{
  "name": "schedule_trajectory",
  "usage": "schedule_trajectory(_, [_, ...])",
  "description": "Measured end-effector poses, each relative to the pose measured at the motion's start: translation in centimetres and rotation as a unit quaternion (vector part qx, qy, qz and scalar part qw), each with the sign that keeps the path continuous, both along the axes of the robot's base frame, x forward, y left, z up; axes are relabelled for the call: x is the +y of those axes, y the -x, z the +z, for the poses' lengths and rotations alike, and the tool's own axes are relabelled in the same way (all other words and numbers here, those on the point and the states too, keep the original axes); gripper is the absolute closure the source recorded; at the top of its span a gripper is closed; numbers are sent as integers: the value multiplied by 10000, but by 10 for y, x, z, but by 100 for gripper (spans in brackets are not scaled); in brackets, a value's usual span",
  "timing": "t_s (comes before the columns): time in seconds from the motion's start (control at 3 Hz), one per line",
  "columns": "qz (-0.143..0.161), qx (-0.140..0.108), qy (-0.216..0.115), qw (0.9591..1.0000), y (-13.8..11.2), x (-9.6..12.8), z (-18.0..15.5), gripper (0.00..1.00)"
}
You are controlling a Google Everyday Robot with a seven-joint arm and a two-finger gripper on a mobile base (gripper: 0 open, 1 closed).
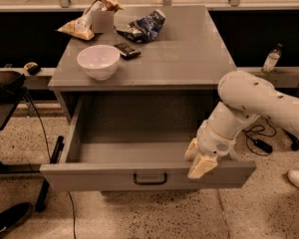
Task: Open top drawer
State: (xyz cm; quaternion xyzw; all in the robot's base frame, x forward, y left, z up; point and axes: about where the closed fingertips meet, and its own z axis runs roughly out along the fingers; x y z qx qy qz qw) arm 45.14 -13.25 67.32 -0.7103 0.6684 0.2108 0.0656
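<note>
Arm (259, 101): bulky, smooth white rounded shells; small dark dots on upper link. Wrist (217, 133) white, thin tan seam. Gripper (198, 161): cream-tan, blocky, below tabletop (189, 59) front edge, toward right corner.
</note>
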Motion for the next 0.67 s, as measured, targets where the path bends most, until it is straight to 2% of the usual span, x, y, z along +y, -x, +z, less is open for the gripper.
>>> schedule_trajectory(0.33, [269,-134,249,9992,14,2,29,50])
schedule_trajectory(0.67, [521,-384,501,9966,0,9,57,49])
